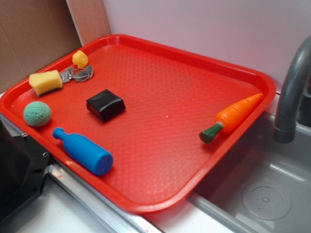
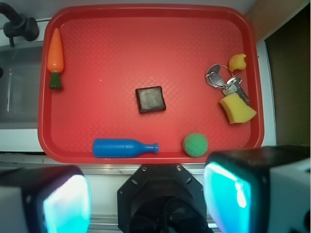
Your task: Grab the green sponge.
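The green sponge (image 1: 45, 82) (image 2: 236, 108) is a small yellow foam block lying at the left end of the red tray (image 1: 146, 208) (image 2: 43, 97), next to a bunch of keys (image 1: 77, 74) (image 2: 221, 80). In the wrist view my gripper (image 2: 150, 194) hangs high above the tray's near edge, open, its two cyan-padded fingers (image 2: 65, 201) wide apart and holding nothing. It is well away from the sponge, which sits ahead and to the right. The exterior view does not show the gripper.
On the tray lie a black block (image 1: 105, 104) (image 2: 150, 99), a green knitted ball (image 1: 37, 113) (image 2: 195, 144), a blue bottle (image 1: 83, 151) (image 2: 124, 148), a toy carrot (image 1: 233, 116) (image 2: 56, 56) and a tiny yellow toy (image 1: 80, 59) (image 2: 237, 62). A sink (image 1: 262, 194) with a grey faucet (image 1: 291, 92) adjoins the tray.
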Controlling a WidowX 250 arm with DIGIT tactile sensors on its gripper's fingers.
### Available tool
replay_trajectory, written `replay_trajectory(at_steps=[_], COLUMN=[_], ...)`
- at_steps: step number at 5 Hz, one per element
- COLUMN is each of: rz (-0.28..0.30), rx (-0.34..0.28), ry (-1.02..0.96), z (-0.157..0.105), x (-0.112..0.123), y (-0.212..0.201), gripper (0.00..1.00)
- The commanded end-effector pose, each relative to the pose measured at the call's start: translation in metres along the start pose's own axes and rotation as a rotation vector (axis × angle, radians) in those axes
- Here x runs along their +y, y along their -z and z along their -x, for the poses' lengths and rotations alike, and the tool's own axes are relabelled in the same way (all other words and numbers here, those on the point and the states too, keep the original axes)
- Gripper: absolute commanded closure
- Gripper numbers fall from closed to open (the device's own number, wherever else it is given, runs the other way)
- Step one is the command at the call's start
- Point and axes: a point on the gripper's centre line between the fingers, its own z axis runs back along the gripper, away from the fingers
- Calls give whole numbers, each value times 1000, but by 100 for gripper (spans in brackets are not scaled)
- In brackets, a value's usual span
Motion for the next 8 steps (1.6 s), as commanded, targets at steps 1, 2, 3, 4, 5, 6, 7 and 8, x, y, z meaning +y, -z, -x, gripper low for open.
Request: replay_trajectory(at_steps=[1,2,3,4,5,6,7,8], rz=[0,-80,-49,31,43,35,-55,-54], rx=[0,46,37,-40,-65,-59,-8,22], ry=[0,-11,-64,89,237,268,347,397], z=[0,-20,-28,-49,-51,-46,-41,-38], x=[0,51,102,142,178,186,172,152], y=[0,51,93,124,151,175,190,207], gripper=[0,0,0,0,0,0,0,0])
